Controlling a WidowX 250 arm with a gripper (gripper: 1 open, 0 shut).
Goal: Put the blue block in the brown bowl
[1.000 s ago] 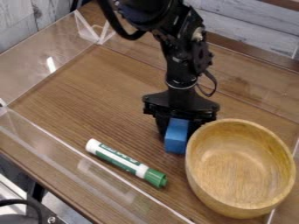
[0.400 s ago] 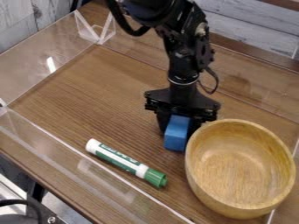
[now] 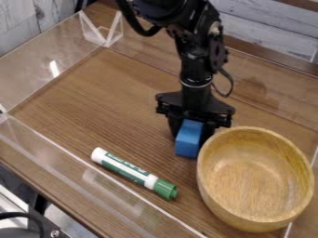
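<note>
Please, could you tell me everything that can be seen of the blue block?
The blue block is small, solid bright blue and roughly rectangular, with plain, smooth-looking faces; I cannot tell its material. It is at the black gripper, whose fingers hide its upper end and seem to be closed on it. Its long side runs away from the camera, toward the gripper. It sits just beside the rim of the brown bowl, outside it; whether it touches the bowl or the table is unclear.

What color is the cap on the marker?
The marker's cap is green. You can see it best in the camera view.
</note>
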